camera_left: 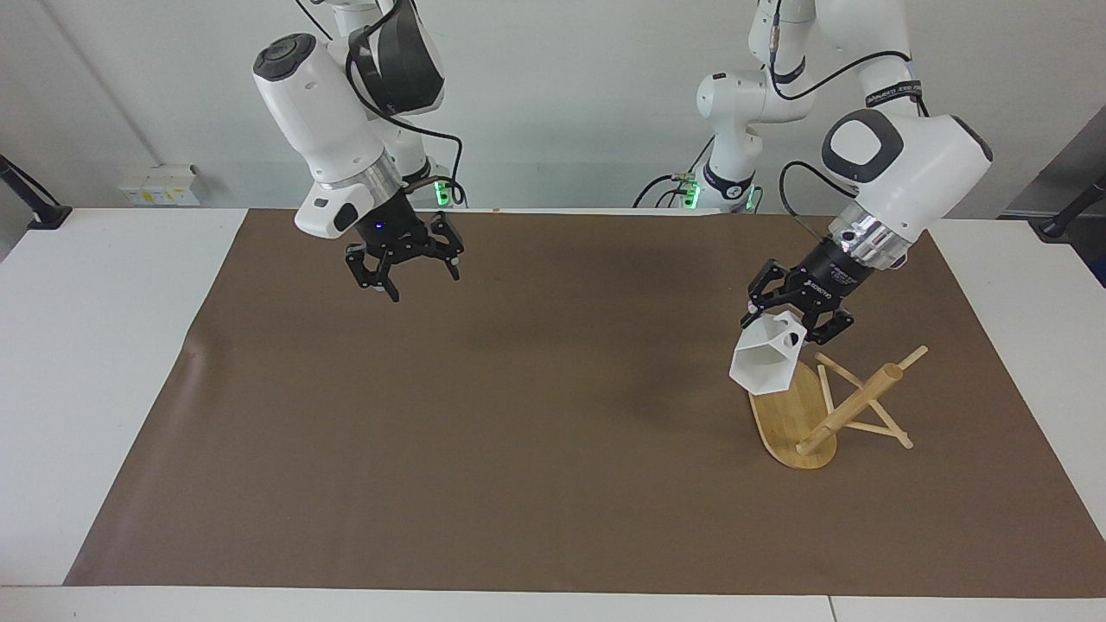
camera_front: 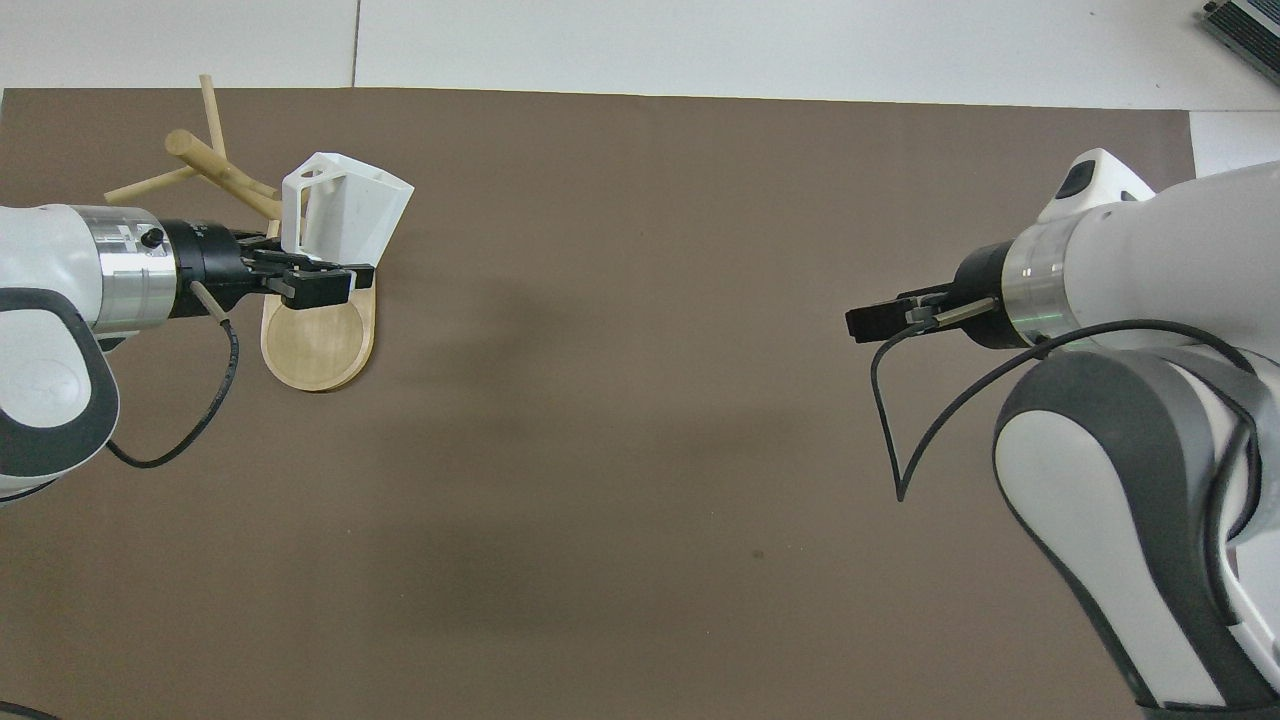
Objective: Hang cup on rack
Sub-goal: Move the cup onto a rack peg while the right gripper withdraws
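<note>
Cup (camera_left: 764, 364) gripped in left jaws over rack (camera_left: 791, 415); right jaws (camera_left: 413, 278) spread, empty.

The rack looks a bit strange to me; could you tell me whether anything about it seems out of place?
No. The rack stands upright: its oval base lies flat on the brown mat and its post rises straight, pegs up in the air. Pegs stand ready for the cup, which the left gripper holds above the base. The right gripper waits open.

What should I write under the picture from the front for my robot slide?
Left gripper holds the white cup over the bamboo rack, which stands upright on the mat; right gripper hangs open, waiting.
</note>
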Available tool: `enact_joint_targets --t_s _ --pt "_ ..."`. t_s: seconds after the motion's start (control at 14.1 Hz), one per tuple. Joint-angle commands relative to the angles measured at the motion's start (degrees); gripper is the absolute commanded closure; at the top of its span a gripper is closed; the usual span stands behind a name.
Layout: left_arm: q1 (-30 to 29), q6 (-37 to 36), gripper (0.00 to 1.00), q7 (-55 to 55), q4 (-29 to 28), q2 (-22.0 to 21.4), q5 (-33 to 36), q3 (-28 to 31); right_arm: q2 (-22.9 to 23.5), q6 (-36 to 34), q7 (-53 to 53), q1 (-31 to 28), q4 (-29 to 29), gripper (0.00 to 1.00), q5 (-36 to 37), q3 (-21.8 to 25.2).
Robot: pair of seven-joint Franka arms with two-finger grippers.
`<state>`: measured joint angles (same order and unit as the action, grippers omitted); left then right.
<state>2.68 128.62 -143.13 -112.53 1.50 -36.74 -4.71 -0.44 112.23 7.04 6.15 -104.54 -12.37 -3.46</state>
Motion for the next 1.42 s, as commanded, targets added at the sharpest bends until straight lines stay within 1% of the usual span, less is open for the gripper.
enact_joint_targets --t_s 0.0,0.28,0.43,0.64,0.92,1.07,1.35 --pt "-1.3 1.0 1.00 -1.4 -0.5 -0.2 1.0 -0.5 -0.7 -2.4 1.5 -0.5 0.1 0.00 3.9 2.4" --pt "-2.1 2.7 1.00 -1.4 -0.9 1.5 1.0 -0.5 -0.7 -3.6 1.5 -1.0 0.1 0.00 11.6 3.3" --pt "-2.2 3.1 1.00 -1.4 -0.9 1.7 1.0 -0.5 -0.7 -4.6 1.5 -2.0 0.3 0.00 13.3 3.4" --pt "-3.3 4.1 1.00 -0.9 -1.3 1.9 1.0 -0.5 -1.2 -6.0 1.4 -4.3 0.7 0.00 13.3 3.4" --pt "-4.0 5.2 1.00 -1.1 -1.8 2.0 0.9 -0.6 -1.3 -8.1 0.0 -4.5 2.3 0.00 13.1 5.3" --pt "-4.0 6.2 1.00 -1.4 -2.2 2.1 0.9 -0.6 -1.3 -8.2 -4.5 -4.3 2.7 0.00 13.1 5.7" --pt "-3.9 8.9 1.00 -1.0 -4.5 1.9 0.9 -0.6 -1.3 -9.5 -6.0 -4.4 3.7 0.00 13.2 6.6"
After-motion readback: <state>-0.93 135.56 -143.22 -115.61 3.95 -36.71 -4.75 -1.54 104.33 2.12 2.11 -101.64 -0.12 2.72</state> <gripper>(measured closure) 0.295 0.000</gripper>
